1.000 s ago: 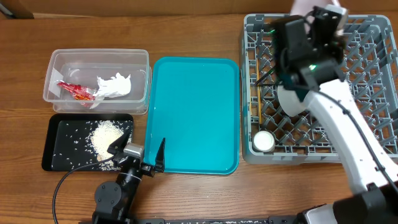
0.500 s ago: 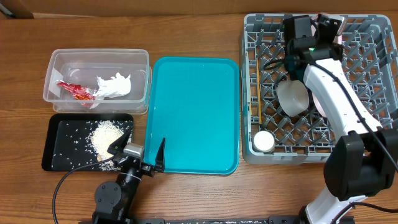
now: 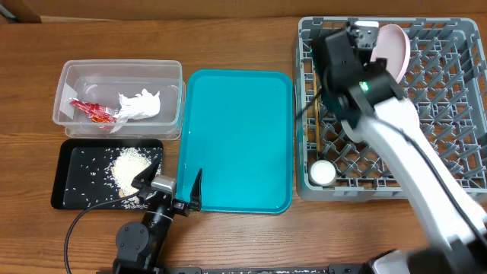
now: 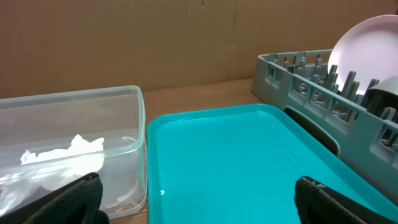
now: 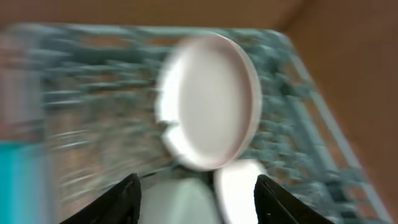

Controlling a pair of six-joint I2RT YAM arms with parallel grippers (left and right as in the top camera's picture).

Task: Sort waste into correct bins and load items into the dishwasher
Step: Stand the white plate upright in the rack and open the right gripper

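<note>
Plate (image 3: 389, 47) in the rack (image 3: 449, 114), we counted one, also one cup (image 3: 322, 173), one wrapper (image 3: 91, 111), one tissue (image 3: 141, 104), left gripper (image 4: 199, 190) and right gripper (image 5: 196, 190) were spread wide, empty.

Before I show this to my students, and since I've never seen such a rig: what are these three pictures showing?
Two robot arms work at a table. One picture looks down from above; the other two come from a camera on each wrist. The left gripper rests open by the teal tray. The right gripper, open and holding nothing, is over the grey dish rack, where a pink plate stands upright and a white cup sits. A clear tub holds a red wrapper and a tissue; a black tray holds rice-like grains.
</note>
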